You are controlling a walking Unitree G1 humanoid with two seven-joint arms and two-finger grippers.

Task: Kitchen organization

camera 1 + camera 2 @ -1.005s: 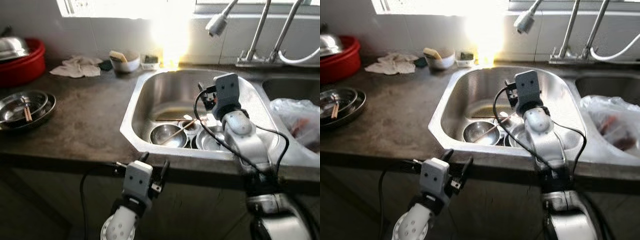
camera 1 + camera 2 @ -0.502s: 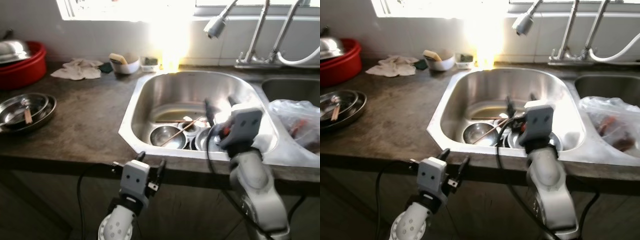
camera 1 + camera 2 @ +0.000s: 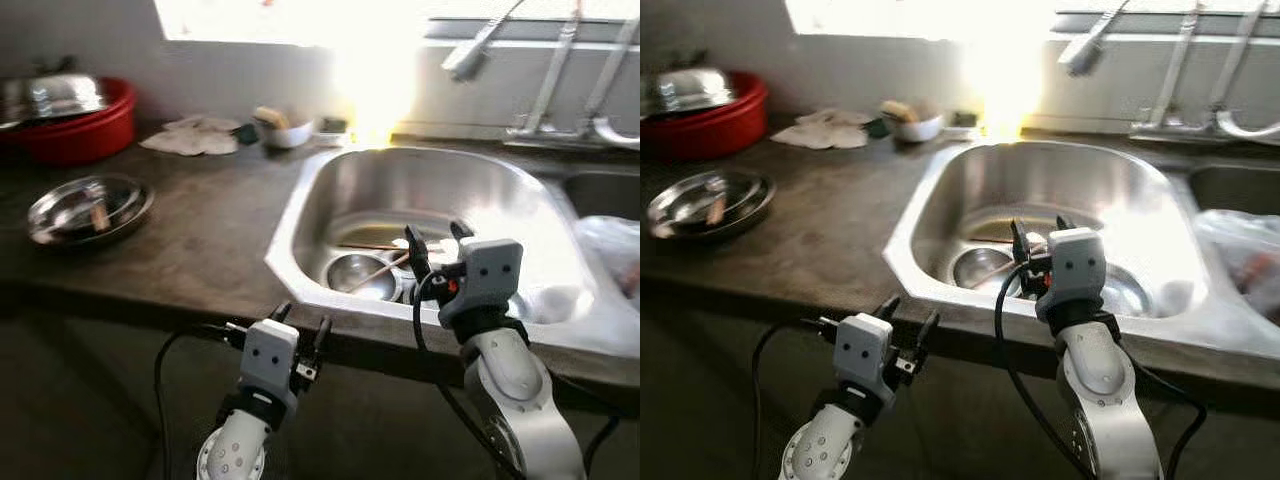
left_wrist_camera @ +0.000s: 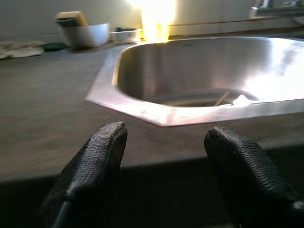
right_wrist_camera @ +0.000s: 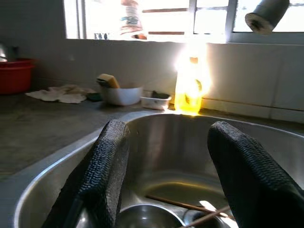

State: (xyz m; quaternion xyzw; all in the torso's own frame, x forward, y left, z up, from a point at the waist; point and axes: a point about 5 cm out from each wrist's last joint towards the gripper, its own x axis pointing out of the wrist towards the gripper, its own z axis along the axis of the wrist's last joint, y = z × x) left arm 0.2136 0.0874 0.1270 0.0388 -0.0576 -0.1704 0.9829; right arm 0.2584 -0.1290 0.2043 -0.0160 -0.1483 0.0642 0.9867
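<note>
A steel sink (image 3: 320,215) holds steel bowls (image 3: 361,276) with chopsticks (image 3: 385,270) lying across them. My right gripper (image 3: 436,243) hovers open over the sink's front rim, nothing between its fingers (image 5: 107,175). My left gripper (image 3: 300,328) is open and empty, low in front of the counter edge; the left wrist view looks past its fingers (image 4: 97,156) at the sink rim (image 4: 156,114). Stacked steel plates (image 3: 90,207) with something small on them rest on the counter at the left.
A red basin (image 3: 85,125) with a steel lid stands at the back left. A cloth (image 3: 195,140), a white bowl with a sponge (image 3: 282,128) and a small dish (image 3: 328,126) line the back wall. Taps (image 3: 560,70) rise behind the sink. A plastic bag (image 3: 612,245) lies at the right.
The whole view has shifted, so the camera has turned left. My right gripper has drawn back slightly toward the sink's front rim. The left gripper has moved slightly left.
</note>
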